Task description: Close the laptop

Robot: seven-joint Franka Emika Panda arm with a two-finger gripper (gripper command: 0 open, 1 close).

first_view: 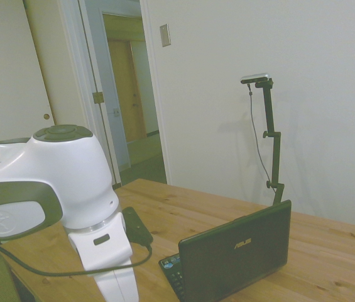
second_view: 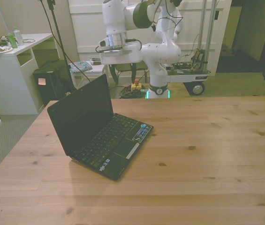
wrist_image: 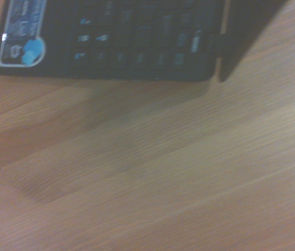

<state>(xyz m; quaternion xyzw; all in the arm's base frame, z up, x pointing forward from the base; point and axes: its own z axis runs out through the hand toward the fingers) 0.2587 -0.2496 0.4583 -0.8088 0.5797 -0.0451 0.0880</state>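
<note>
The laptop stands open on the wooden table, on the front view's left half, its black screen upright and its keyboard showing. In the side view I see the back of its dark lid with the silver ASUS logo. My gripper hangs open over the table's far edge, just beyond the lid's upper corner and apart from it, with nothing between its fingers. In the side view the arm fills the lower left and the fingers are cut off. The wrist view shows the laptop's keyboard edge with a blue sticker, over bare wood.
A white desk with a plate and bottles stands at the front view's left. Beyond the table are a dark box, a chair and a wheeled base. An open doorway shows in the side view.
</note>
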